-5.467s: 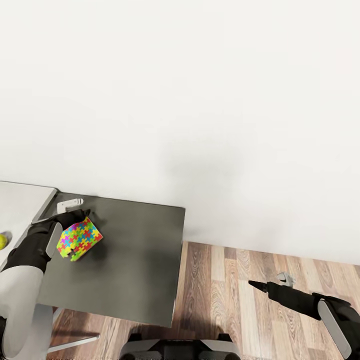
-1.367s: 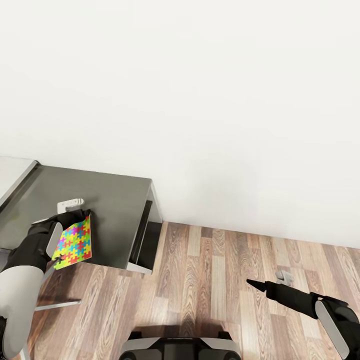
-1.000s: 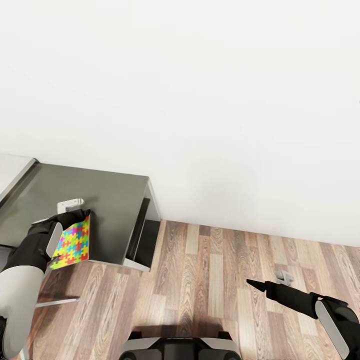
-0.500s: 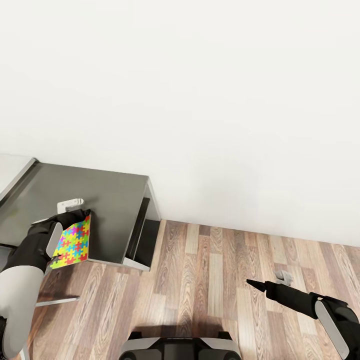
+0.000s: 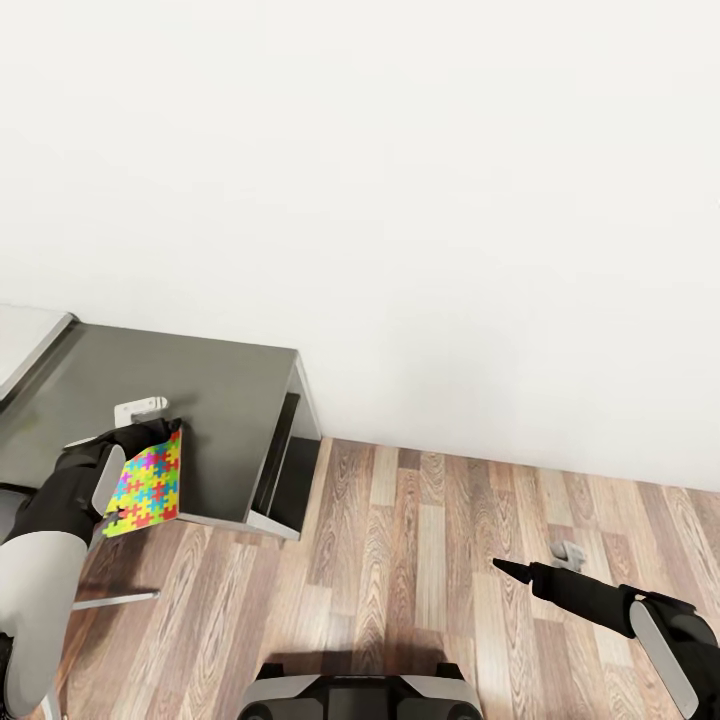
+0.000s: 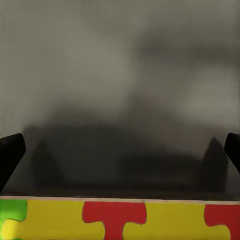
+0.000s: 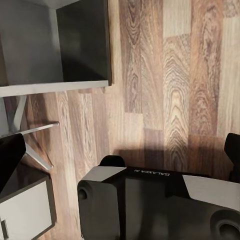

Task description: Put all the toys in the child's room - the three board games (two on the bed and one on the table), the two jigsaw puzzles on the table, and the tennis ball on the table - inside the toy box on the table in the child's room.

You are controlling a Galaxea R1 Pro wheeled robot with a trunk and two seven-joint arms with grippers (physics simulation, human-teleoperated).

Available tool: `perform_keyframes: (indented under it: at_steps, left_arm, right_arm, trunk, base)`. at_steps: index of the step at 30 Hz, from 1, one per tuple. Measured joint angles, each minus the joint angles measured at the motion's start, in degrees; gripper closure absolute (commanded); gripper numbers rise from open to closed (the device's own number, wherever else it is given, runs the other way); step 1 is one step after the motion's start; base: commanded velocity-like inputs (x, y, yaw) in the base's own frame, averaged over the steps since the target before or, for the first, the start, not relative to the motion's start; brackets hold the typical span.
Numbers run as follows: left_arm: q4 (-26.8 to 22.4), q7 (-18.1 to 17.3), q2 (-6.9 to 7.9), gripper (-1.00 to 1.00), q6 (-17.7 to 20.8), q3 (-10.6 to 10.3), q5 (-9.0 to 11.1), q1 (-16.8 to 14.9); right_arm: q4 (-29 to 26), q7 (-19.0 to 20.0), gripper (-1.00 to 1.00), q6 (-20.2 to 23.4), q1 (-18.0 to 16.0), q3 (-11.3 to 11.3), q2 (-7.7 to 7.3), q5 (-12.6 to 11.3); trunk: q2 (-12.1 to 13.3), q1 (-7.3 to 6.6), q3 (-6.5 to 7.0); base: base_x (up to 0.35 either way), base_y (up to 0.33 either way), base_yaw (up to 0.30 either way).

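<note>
Left hand (image 5: 150, 432) is out over the dark grey cabinet top (image 5: 215, 400), clenched on one jigsaw puzzle (image 5: 146, 485) — the bright slab of pink, yellow, green and blue pieces hangs tilted from its fingers, just above the cabinet's front edge. In the left wrist view the puzzle's yellow-and-red edge (image 6: 120, 220) sits between the two dark fingertips (image 6: 10, 155), the grey cabinet surface blurred beyond. A strip of the pale desk (image 5: 25, 335) shows at the far left, joined to the cabinet. Right hand (image 5: 505, 568) hovers low over the wood plank floor (image 5: 420, 560), well apart from the cabinet, carrying nothing — whether it is spread or closed I cannot tell. The right wrist view catches the robot's own base (image 7: 155, 205) on the planks. White wall (image 5: 400, 200) fills the background.
</note>
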Motion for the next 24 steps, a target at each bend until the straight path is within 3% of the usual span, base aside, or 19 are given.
perform_keyframes:
  at_steps: [24]
  left_arm:
    - [0.0,0.0,-0.06,-1.0,-0.08,-0.01,0.07,0.0]
  right_arm:
    - [-0.02,0.12,-1.0,0.27,0.0,-0.16,0.0,-0.12]
  trunk:
    - [0.0,0.0,0.0]
  base:
    - [-0.033,-0.011,0.0]
